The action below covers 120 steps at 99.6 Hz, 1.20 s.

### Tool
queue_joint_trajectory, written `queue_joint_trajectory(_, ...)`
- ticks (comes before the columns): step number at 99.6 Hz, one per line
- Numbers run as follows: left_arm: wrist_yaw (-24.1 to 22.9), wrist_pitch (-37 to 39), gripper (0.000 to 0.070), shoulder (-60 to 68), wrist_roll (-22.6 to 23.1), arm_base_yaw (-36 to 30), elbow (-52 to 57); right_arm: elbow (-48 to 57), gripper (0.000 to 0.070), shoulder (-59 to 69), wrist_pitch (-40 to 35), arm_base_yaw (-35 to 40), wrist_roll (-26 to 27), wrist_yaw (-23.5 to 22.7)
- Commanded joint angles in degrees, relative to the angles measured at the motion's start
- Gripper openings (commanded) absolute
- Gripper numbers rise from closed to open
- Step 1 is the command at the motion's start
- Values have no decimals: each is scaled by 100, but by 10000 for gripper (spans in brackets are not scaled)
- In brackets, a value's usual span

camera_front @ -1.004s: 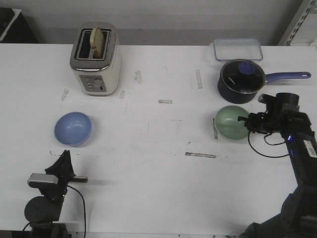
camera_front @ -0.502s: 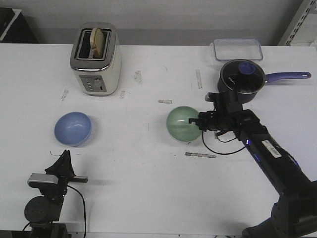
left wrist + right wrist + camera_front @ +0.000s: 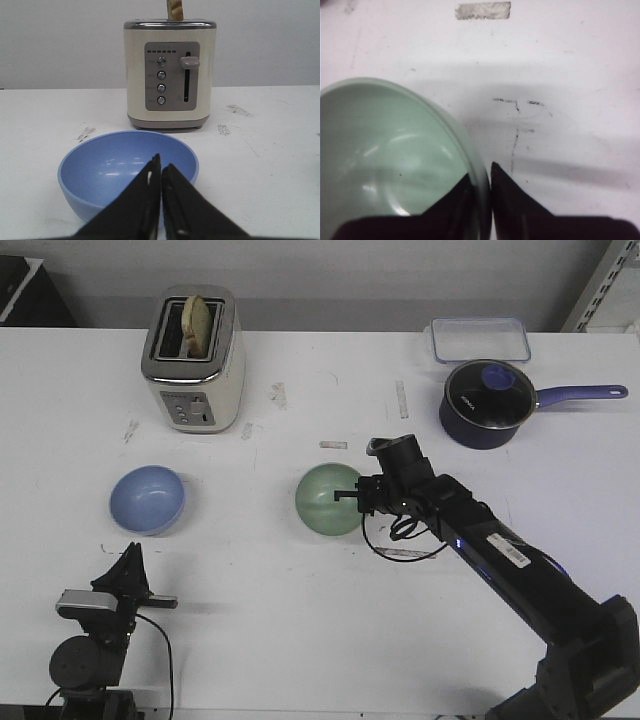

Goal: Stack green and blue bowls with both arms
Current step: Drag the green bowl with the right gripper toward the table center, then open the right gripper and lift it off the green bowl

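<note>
The pale green bowl hangs tilted above the middle of the table, held by its rim. My right gripper is shut on that rim; in the right wrist view the rim passes between the two fingers of the gripper. The blue bowl sits upright on the table at the left, in front of the toaster. My left gripper is near the table's front edge, in front of the blue bowl. Its jaws are shut and empty.
A cream toaster with a slice of bread stands at the back left. A dark navy saucepan with a glass lid and a clear plastic container are at the back right. Tape marks dot the white table.
My right arm has carried the green bowl leftward from the right side, in front of the saucepan, to the middle of the table. The left arm and blue bowl have not moved.
</note>
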Motion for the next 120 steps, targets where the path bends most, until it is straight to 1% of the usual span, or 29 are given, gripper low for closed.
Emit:
queue_joint_trajectory(1, -28, 63, 3, -9, 33, 9, -125, 68, 10, 258, 57, 68, 101, 24)
queue_joint_trajectory(13, -28, 66, 3, -9, 33, 9, -125, 68, 10, 433, 59, 76, 111, -2)
queue_joint_trajectory(27, -28, 63, 3, -9, 33, 9, -125, 68, 10, 450, 107, 103, 317, 0)
queue_joint_trajectory(46, -28, 63, 3, -9, 33, 9, -125, 68, 16, 450, 214, 105, 315, -2)
queue_joint_trajectory(52, -28, 66, 3, -9, 33, 9, -125, 68, 32, 450, 201, 105, 315, 4)
queue_joint_trajectory(55, -28, 63, 3, -9, 33, 9, -125, 68, 59, 450, 203, 105, 315, 9)
queue_joint_trajectory(63, -28, 66, 3, -9, 33, 9, -125, 68, 161, 450, 205, 105, 315, 13)
queue_joint_trajectory(76, -28, 63, 3, -9, 33, 9, -125, 68, 264, 444, 223, 105, 315, 28)
queue_joint_trajectory(80, -28, 63, 3, -9, 33, 9, -125, 68, 319, 422, 225, 105, 313, 72)
queue_joint_trajectory(88, -28, 63, 3, -9, 33, 9, -125, 68, 456, 317, 225, 105, 291, 245)
queue_joint_trajectory(92, -28, 66, 3, -9, 33, 9, -125, 68, 504, 254, 232, 105, 256, 345)
queue_joint_trajectory(94, -28, 66, 3, -9, 33, 9, -125, 68, 515, 214, 236, 105, 236, 382)
queue_joint_trajectory(103, -28, 63, 3, -9, 33, 9, -125, 68, 514, -9, 262, 105, -15, 595)
queue_joint_trajectory(110, -28, 63, 3, -9, 33, 9, -125, 68, 514, -214, 293, 103, -431, 667)
queue_joint_trajectory(120, -28, 66, 3, -9, 33, 9, -125, 68, 511, -520, 306, 103, -1106, 907)
